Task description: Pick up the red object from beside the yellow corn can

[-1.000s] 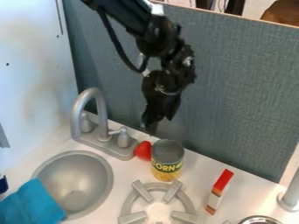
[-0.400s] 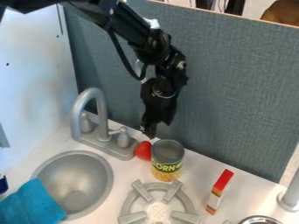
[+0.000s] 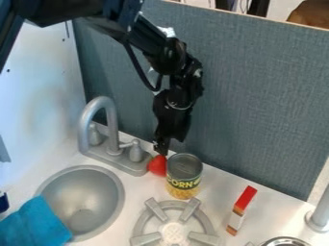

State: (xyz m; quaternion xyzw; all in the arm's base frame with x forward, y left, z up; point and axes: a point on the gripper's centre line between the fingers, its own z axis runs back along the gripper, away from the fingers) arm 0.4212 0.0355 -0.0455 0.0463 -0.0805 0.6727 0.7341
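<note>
While the black two-finger gripper (image 3: 162,150) is hanging tip-down just above the rounded red object (image 3: 157,166), its state, open or closed, cannot be told. The red object is sitting on the white worktop (image 3: 215,192), between the grey toy faucet (image 3: 113,129) and the upright corn can (image 3: 183,181). Judgement: the steep posture is likely giving clearance from the blue-grey panel (image 3: 257,105) behind and the can beside. The can is partly covering the red object's right side, so its long axis and pointing direction are remaining undetermined. Can's axis: standing vertical, lid up, probably resting stably on its flat base.
</note>
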